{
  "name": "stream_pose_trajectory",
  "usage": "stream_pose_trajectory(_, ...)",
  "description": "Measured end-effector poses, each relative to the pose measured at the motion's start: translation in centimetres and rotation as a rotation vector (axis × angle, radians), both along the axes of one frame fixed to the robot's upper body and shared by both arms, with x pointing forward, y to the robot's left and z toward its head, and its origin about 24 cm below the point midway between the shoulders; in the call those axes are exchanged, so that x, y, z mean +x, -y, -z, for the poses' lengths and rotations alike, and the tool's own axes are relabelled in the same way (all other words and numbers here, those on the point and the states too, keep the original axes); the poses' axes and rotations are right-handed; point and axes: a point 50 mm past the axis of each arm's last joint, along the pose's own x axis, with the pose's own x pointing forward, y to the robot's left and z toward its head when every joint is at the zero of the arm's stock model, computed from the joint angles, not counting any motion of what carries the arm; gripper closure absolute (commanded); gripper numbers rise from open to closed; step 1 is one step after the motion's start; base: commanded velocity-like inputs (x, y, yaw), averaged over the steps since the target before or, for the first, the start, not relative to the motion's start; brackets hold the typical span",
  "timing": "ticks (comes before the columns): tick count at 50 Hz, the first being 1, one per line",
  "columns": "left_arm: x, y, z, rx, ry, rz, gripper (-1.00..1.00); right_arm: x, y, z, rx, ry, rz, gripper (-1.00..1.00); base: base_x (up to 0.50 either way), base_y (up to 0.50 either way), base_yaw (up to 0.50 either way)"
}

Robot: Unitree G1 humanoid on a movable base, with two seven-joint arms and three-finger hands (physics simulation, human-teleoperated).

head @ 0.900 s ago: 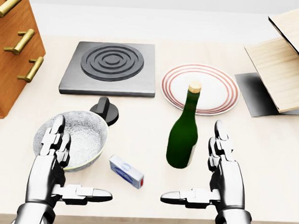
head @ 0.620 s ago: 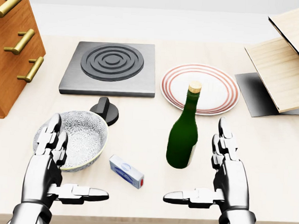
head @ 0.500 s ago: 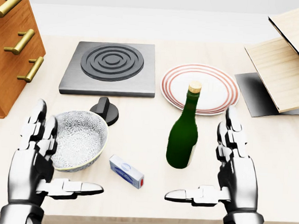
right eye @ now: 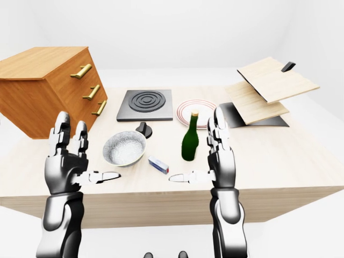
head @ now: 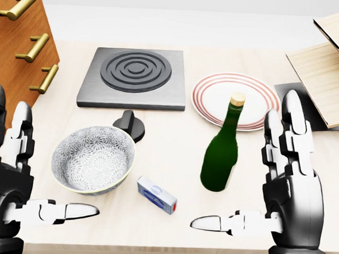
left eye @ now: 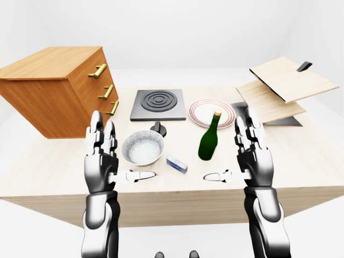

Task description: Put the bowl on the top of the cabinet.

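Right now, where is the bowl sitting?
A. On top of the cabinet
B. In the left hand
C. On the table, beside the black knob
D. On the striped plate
C: the bowl rests on the table next to the black knob, with the left hand open beside it and the cabinet top bare.

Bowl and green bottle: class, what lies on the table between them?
In the head view, a small blue-and-white box lies between the bowl and the green bottle, touching neither.
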Motion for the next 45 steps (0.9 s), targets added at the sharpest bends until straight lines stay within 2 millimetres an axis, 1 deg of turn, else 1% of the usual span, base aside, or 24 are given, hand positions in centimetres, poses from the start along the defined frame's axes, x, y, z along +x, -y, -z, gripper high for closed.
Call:
stream_pose_trajectory(27,-0.15,-0.12,-0.35,0.002,0.015,-0.008,-1.00,-0.34,-0.04,-0.58,-0.011,0.026,0.002,-1.00,0.00,0.41,0.00)
stream_pose_trajectory(45,-0.19,-0.12,-0.42,0.002,0.018,-0.009,-1.00,-0.35,-0.06,-0.55,-0.012,0.024,-0.001,-1.00,0.00,0.41,0.00)
